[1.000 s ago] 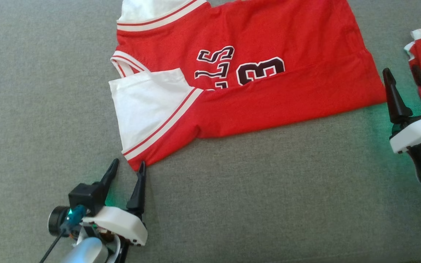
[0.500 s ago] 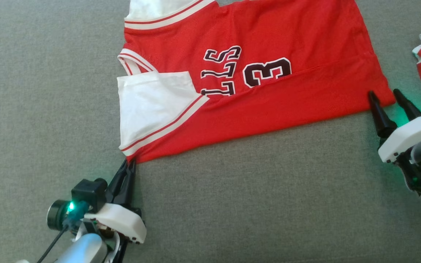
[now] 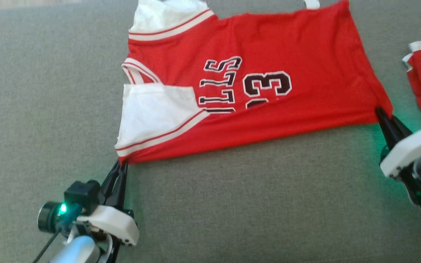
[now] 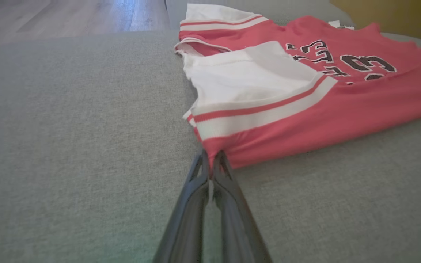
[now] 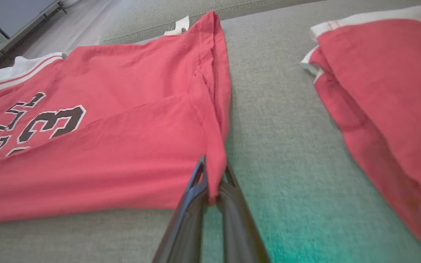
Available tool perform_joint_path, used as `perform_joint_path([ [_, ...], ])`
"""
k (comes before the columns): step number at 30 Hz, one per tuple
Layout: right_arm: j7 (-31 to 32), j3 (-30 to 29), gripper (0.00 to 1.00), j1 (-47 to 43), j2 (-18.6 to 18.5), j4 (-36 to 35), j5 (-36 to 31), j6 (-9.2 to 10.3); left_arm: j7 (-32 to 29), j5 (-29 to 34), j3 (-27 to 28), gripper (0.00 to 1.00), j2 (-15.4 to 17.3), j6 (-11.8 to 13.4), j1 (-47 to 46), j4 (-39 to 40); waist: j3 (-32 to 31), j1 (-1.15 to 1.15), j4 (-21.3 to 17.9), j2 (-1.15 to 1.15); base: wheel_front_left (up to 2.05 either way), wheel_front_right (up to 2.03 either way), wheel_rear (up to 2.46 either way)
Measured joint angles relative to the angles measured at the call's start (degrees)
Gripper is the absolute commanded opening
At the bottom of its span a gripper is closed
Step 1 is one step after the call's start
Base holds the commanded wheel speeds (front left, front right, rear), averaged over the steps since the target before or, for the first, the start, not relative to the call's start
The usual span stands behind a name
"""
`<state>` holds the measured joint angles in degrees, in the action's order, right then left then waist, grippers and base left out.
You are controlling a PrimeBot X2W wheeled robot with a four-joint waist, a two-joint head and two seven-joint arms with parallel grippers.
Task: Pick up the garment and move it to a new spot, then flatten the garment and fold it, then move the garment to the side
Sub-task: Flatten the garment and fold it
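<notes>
Your garment (image 3: 287, 47), a red jersey with white, red-striped panels and dark lettering and numerals, lay spread on the grey fabric surface (image 3: 232, 204). You saw its near long edge folded over part of the print.

The left end effector (image 3: 121, 165) and right end effector (image 3: 380, 111) each carry two long, dark, tapering fingers (image 4: 186, 213) on a white moulded housing (image 3: 112, 223). Left of the left one's housing sit a black camera block (image 3: 80, 191), round lens (image 3: 46, 221), green light (image 3: 63, 208) and thin black cable (image 3: 44, 249) — below it, a silvery forearm (image 3: 77, 252).
</notes>
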<state>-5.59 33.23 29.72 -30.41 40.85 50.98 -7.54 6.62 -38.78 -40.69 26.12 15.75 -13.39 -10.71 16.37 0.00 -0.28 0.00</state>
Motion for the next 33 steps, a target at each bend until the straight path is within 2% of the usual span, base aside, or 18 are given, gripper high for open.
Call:
perform_joint_path([
  [7, -1.6, 0.1, 0.00, -6.5, -2.0, -2.4, 1.1, 0.00, -1.6, -0.3, -0.5, 0.00, 1.0, 2.0, 5.8, 4.0, -3.2, 0.00, -0.5, 0.00, 0.00, 0.00, 0.00],
  [14, -2.3, -2.3, 0.00, -14.6, -2.9, -4.6, 1.1, 0.00, -2.3, -1.2, -2.0, 0.00, 2.1, 5.5, 13.4, 9.4, -6.3, -0.01, -0.4, 0.00, 0.00, 0.00, 0.00],
  [21, -2.3, -4.8, 0.00, -19.9, -2.9, -5.2, 0.9, 0.00, -3.6, -1.6, -3.6, 0.00, 2.4, 6.0, 15.3, 10.9, -8.4, -0.01, 0.5, 0.00, 0.00, 0.00, 0.00],
  [22, -2.1, -5.7, 0.37, -21.3, -2.8, -5.4, 0.6, 0.00, -4.2, -1.6, -3.8, 0.00, 2.4, 6.0, 15.7, 11.1, -8.9, -0.01, 0.6, 0.00, 0.00, 0.00, 0.00],
  [23, -1.9, -6.1, 0.92, -21.7, -2.7, -5.5, 0.1, 0.00, -4.4, -1.6, -3.9, 0.30, 2.4, 6.0, 16.0, 11.1, -9.1, -0.01, 0.6, 0.00, 0.00, 0.00, 0.00],
  [24, -1.9, -6.7, 1.00, -22.1, -2.6, -5.5, -0.4, 0.00, -4.6, -1.6, -4.0, 0.85, 2.4, 6.0, 16.1, 11.0, -9.2, -0.01, 0.6, 0.00, 0.00, 0.00, 0.00],
  [25, -2.0, -7.4, 1.00, -22.3, -2.4, -5.5, -0.9, 0.00, -4.7, -1.6, -4.2, 1.00, 2.5, 6.0, 16.1, 11.1, -9.3, -0.01, 0.6, 0.00, 0.00, 0.00, 0.00],
  [30, -3.0, -11.9, 1.00, -22.3, -2.3, -6.4, -4.3, 0.00, -5.6, -1.2, -4.1, 1.00, 4.1, 6.4, 15.6, 11.9, -9.1, -0.01, 0.3, 0.00, 0.00, 0.00, 0.00],
  [33, -4.1, -14.4, 1.00, -22.2, -1.4, -8.4, -6.5, 0.00, -6.6, 0.2, -3.9, 1.00, 5.0, 5.0, 11.5, 13.1, -7.7, 0.00, 0.2, 0.00, 0.00, 0.00, 0.00],
])
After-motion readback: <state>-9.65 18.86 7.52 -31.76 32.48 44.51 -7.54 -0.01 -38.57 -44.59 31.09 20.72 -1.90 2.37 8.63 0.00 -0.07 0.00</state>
